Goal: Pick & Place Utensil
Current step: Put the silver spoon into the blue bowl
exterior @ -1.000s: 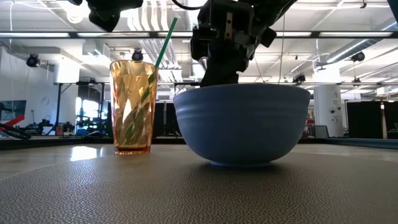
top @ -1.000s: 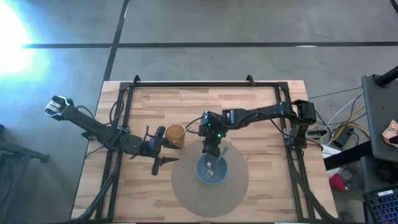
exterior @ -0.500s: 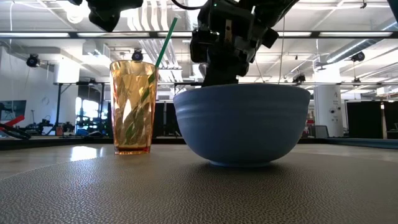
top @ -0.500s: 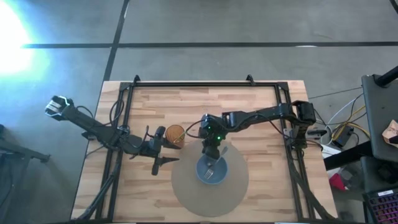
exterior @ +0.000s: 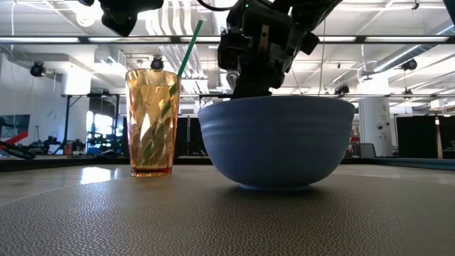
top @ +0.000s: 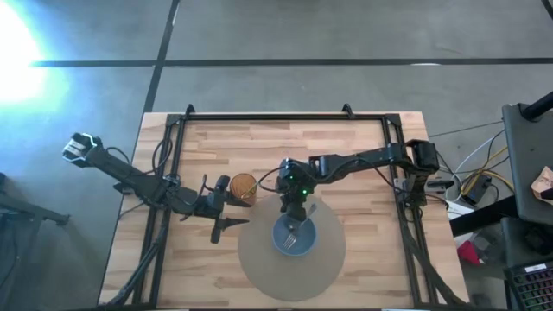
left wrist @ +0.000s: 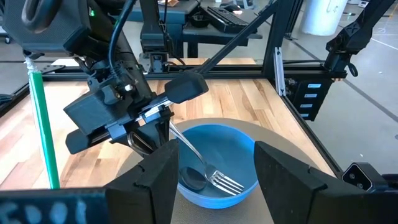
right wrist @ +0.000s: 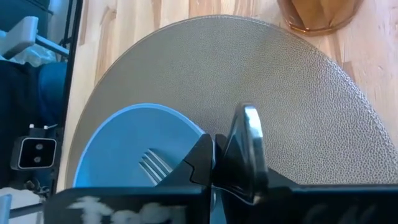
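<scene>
Wooden planks make the top of the desk (top: pixel 346 155), and a round grey mat (top: pixel 259 263) lies on its near half. On the mat stands a blue bowl (top: pixel 295 236), with a fork (left wrist: pixel 214 177) and a spoon (left wrist: pixel 191 178) lying inside it; the fork's handle leans up over the bowl's rim. Just beside the mat stands an amber cup (exterior: pixel 151 122) with a green straw (exterior: pixel 188 48).

The right hand (top: pixel 294 204) hangs over the far rim of the bowl, and its fingers are pinching the handle of a utensil (right wrist: pixel 250 140), seen close in the right wrist view. The left hand (top: pixel 221 208) waits beside the cup, on the cup's left in the high view, with its fingers spread apart around nothing.
</scene>
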Tool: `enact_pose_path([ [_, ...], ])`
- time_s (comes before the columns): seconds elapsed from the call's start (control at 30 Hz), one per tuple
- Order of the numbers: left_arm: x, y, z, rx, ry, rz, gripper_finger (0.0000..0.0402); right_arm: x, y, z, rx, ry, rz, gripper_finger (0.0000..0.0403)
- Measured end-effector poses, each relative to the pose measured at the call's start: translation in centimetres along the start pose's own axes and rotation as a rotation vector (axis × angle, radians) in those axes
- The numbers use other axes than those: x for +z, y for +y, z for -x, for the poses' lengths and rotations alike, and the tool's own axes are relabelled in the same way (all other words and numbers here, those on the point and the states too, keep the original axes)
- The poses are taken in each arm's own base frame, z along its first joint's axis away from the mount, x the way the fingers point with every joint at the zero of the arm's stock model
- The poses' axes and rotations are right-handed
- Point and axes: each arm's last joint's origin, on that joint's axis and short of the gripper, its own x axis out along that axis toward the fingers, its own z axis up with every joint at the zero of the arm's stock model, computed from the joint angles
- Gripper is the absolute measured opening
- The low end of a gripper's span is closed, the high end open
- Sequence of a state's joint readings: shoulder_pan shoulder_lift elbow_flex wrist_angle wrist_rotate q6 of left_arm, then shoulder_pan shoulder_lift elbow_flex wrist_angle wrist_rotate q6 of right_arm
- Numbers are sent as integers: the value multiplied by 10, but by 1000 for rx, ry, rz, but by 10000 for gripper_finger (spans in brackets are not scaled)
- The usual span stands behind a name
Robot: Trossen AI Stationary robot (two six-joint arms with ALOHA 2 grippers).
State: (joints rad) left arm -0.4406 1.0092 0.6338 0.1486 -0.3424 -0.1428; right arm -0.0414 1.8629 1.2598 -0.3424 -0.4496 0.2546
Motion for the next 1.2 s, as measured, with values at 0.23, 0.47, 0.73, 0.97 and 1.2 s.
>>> enact_pose_path([
  [0.23,0,0,0,0,0,0,200,0,0,0,-1,1,20,9],
  [0.47,0,0,0,0,0,0,200,-1,-1,0,-16,3,22,24],
  [0.73,0,0,0,0,0,0,200,-2,-2,-1,-28,6,21,57],
  [0.97,0,0,0,0,0,0,200,-2,-2,-1,-40,8,15,86],
  [1.2,0,0,0,0,0,0,200,-3,-2,0,-37,14,7,111],
])
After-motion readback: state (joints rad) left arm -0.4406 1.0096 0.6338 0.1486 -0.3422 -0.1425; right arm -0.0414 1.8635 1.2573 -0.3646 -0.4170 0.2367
